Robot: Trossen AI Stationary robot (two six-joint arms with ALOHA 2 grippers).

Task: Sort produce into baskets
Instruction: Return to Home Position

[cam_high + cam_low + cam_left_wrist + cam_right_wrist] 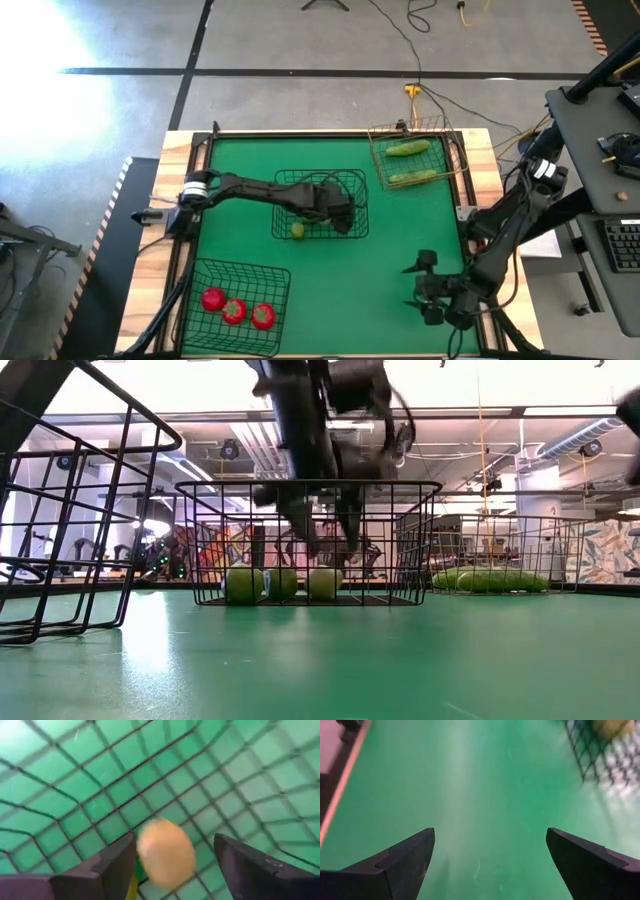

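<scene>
Dark-wire basket walls in our wide-open left gripper above 3 limes, so we'd best lift straight out; right gripper waits open by the tabletop right edge.

the left gripper hangs over the middle dark basket on the green table, with one pale lime showing inside it. two cucumbers lie in the tan basket at the far right corner. three tomatoes sit in the corner dark basket on the left. the right gripper waits near the table's right edge.
</scene>
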